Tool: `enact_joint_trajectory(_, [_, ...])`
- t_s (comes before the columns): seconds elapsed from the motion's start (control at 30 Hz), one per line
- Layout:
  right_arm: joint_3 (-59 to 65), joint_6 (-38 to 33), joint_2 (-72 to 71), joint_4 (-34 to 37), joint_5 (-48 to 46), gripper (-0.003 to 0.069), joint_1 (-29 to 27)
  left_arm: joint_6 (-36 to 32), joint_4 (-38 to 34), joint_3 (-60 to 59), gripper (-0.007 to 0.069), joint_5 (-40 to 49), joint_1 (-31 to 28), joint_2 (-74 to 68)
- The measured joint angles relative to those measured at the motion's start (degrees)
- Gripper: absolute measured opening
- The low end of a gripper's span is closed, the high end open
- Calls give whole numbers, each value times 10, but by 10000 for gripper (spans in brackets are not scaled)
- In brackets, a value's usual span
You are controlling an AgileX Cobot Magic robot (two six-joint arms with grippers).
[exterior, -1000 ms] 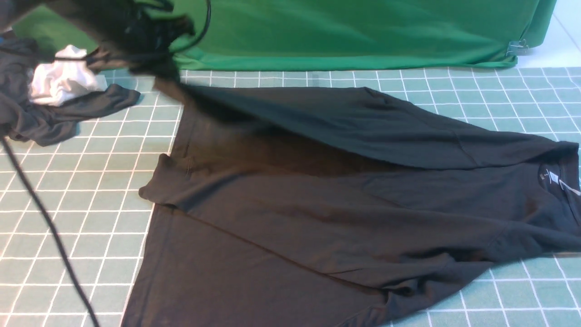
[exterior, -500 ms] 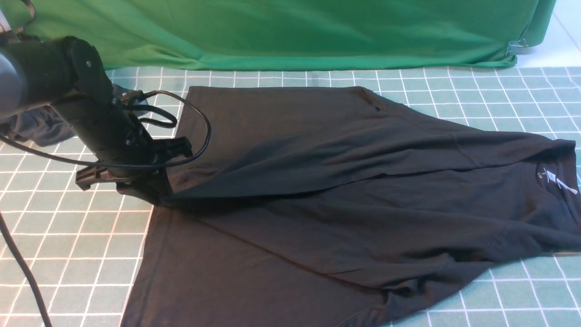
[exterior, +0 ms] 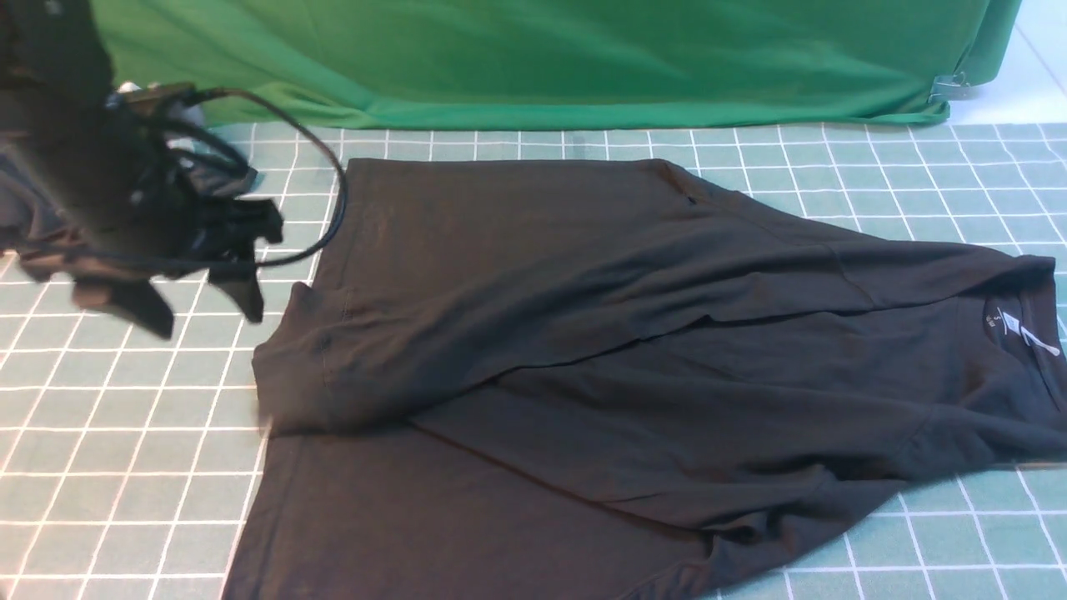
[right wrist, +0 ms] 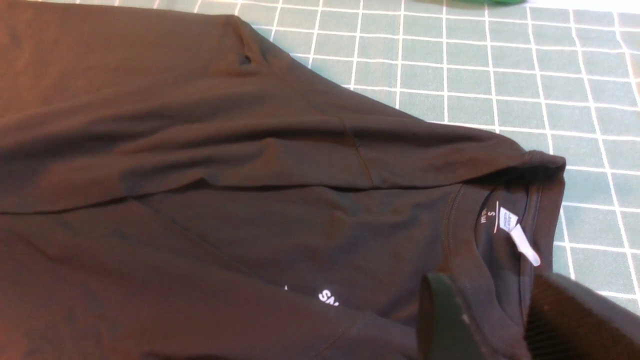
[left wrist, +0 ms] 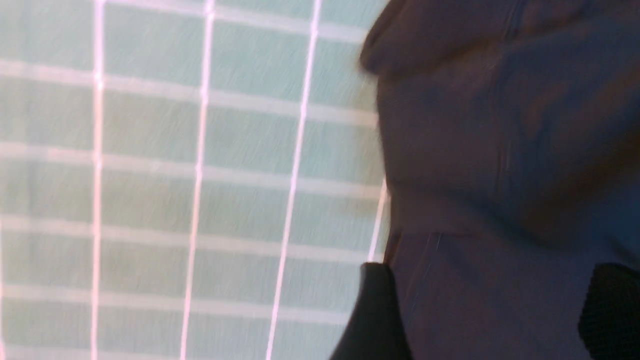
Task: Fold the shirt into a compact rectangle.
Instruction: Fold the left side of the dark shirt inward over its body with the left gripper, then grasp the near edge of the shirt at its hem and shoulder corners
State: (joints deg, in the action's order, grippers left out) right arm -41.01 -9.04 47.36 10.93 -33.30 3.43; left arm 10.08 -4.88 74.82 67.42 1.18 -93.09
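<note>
The left gripper (exterior: 204,321) has released, jaws apart, and lifts toward the green curtain (exterior: 583,58). The shirt (exterior: 583,333) lies before that curtain, its far side now folded inward. The right gripper (right wrist: 500,325) looks open, likely empty.

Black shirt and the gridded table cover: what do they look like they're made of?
Shirt: thin, matte, soft knit, probably cotton or a blend; it drapes in limp folds. Table cover: pale green, white printed grid, flat and low-sheen; fabric or vinyl, cannot tell.
</note>
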Motion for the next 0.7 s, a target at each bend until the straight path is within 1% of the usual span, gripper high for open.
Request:
enact_joint_trajectory(0.1, [0, 0, 0, 0, -1, 239, 0, 0, -19, -57, 496, -35, 0, 33])
enact_joint_trajectory(0.2, [0, 0, 0, 0, -2, 239, 0, 0, -31, -96, 496, -45, 0, 43])
enact_joint_trajectory(0.4, [0, 1, 0, 0, -17, 239, 0, 0, -46, -241, 494, -60, 0, 57])
enact_joint_trajectory(0.53, [0, 2, 0, 0, -18, 239, 0, -2, -61, -307, 468, -60, 10, 58])
enact_joint_trajectory(0.63, [0, 5, 0, 0, -18, 239, 0, -4, -61, -341, 444, -76, 28, 61])
enact_joint_trajectory(0.7, [0, 7, 0, 0, -18, 239, 0, -5, -61, -362, 426, -105, 42, 62])
